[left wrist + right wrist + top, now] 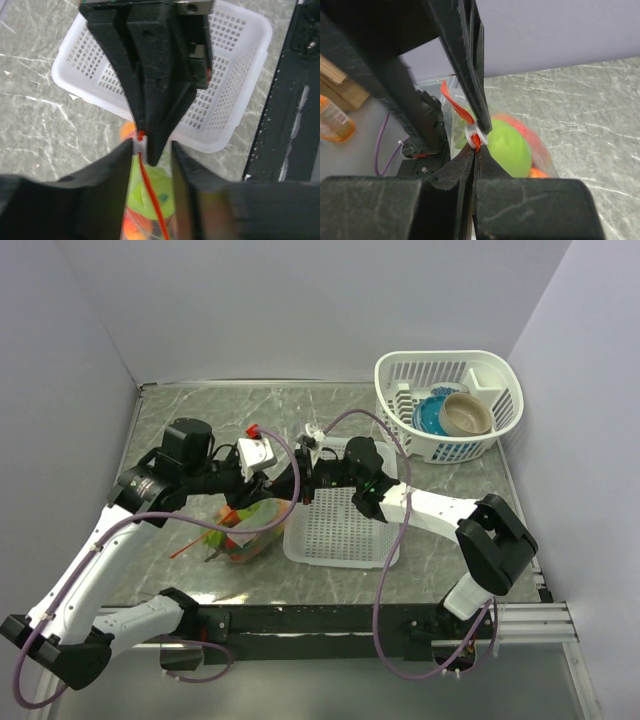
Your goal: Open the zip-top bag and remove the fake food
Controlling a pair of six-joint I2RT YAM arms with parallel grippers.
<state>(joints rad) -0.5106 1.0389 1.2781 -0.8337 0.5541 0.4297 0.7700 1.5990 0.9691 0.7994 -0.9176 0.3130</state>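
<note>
The zip-top bag hangs between my two grippers over the table's left half. Inside it is the fake food, green, red and orange pieces. My right gripper is shut on the white slider at the end of the orange-red zip strip. A green fruit shows just behind it. My left gripper has its jaws apart on either side of the bag's top. The strip runs between its fingers. The right gripper's fingers reach in from the right.
A white slotted tray lies on the marble table, right of the bag and under the right arm; it also shows in the left wrist view. A white basket with a blue and a beige bowl stands at the back right.
</note>
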